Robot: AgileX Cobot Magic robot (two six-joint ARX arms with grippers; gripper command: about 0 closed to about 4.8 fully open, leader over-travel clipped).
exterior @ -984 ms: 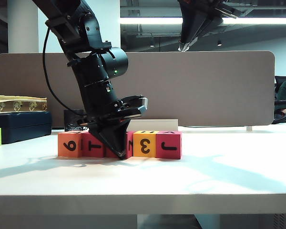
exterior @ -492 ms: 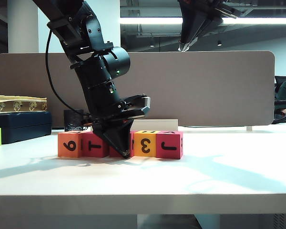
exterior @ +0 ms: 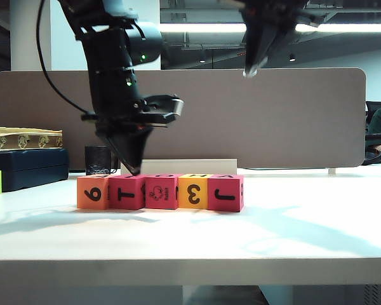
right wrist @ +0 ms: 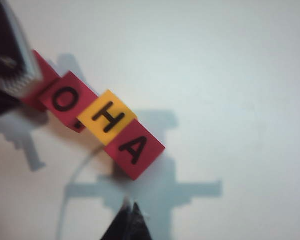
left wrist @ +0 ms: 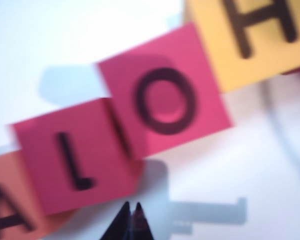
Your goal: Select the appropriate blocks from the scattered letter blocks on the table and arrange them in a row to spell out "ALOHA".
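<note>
our left gripper hangs with its jaws pressed together on nothing, its tip just above the top of the row of letter blocks, over the second cube from the left in the exterior view. in the left wrist view the same gripper shows two dark fingertips touching each other, just clear of the pink block marked l.

from that tip outward, the five cubes sit side by side in one line on the white table, each touching its neighbour. in the exterior view the orange block lies at about eight o'clock from the left gripper, the pink block showing t directly at six o'clock, the pink block with a logo at about five o'clock, then the yellow block showing 3 and the pink block showing j farther toward four o'clock. seen from above, their top faces read a, l, o, h, a.

our right gripper is high above the table, at about one o'clock from the row and well apart from it, jaws closed and holding nothing. in its wrist view the gripper points toward the end block marked a, with the yellow h block and the o block beyond.

a grey-brown divider panel stands behind the table.
</note>
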